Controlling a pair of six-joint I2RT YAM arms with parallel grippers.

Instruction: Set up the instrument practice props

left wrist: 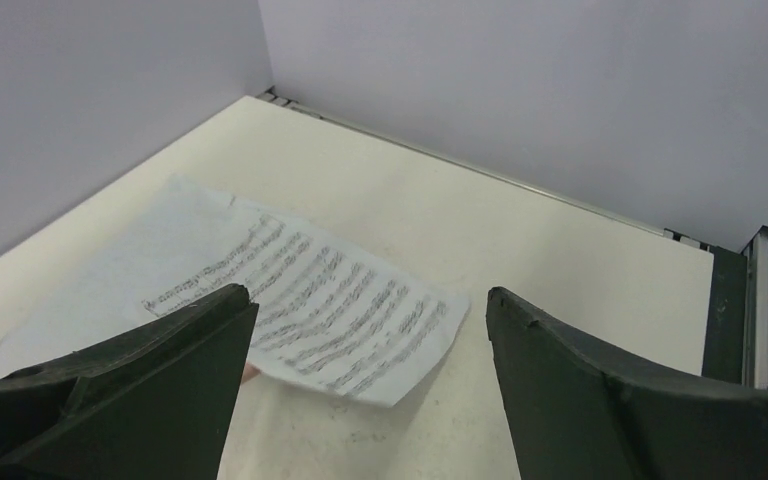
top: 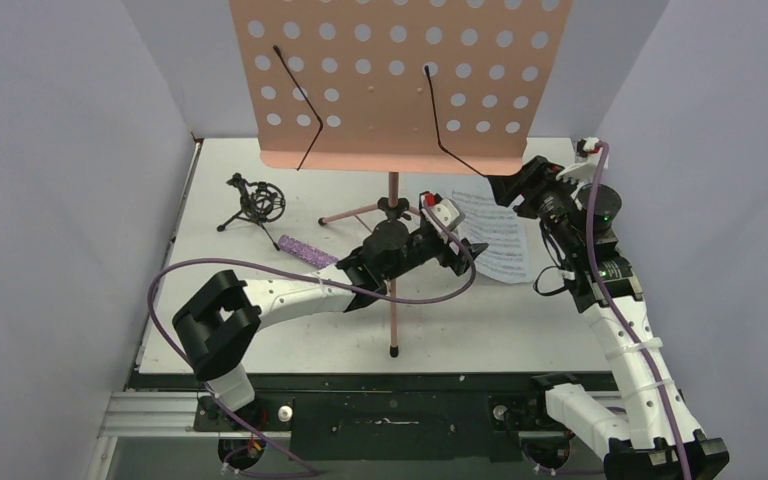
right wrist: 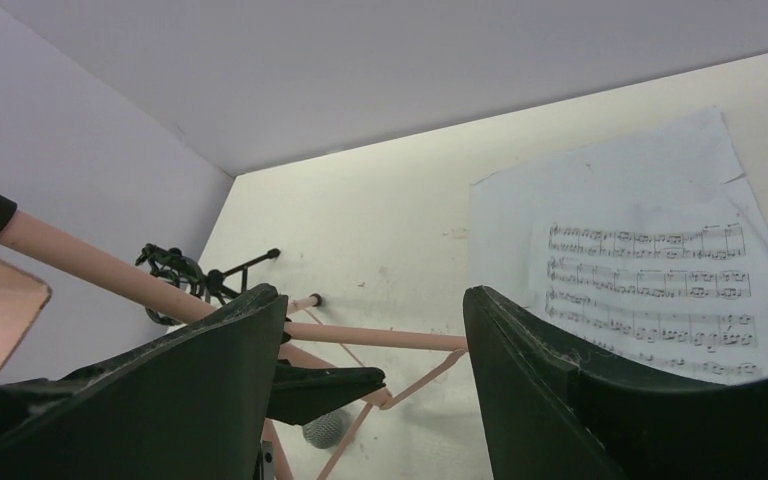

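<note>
The pink music stand [top: 400, 80] rises mid-table, its perforated desk bare, its pole [top: 393, 270] and legs [right wrist: 380, 338] below. Two white sheet-music pages [top: 495, 235] lie overlapped flat on the table right of the stand, also in both wrist views [left wrist: 310, 310] [right wrist: 650, 260]. My left gripper [top: 468, 250] [left wrist: 368, 293] is open well above the pages' near-left edge, holding nothing. My right gripper [top: 505, 187] [right wrist: 372, 292] hangs open over the pages' far edge, empty. The purple microphone [top: 305, 250] lies left of the pole, its grey head [right wrist: 328, 428] showing. The black mic holder [top: 255, 200] stands at the far left.
Grey walls [top: 60, 200] close in the table on left, back and right. The left arm's purple cable [top: 430, 295] passes over the stand's pole. A black rail [top: 390, 410] runs along the table's near edge.
</note>
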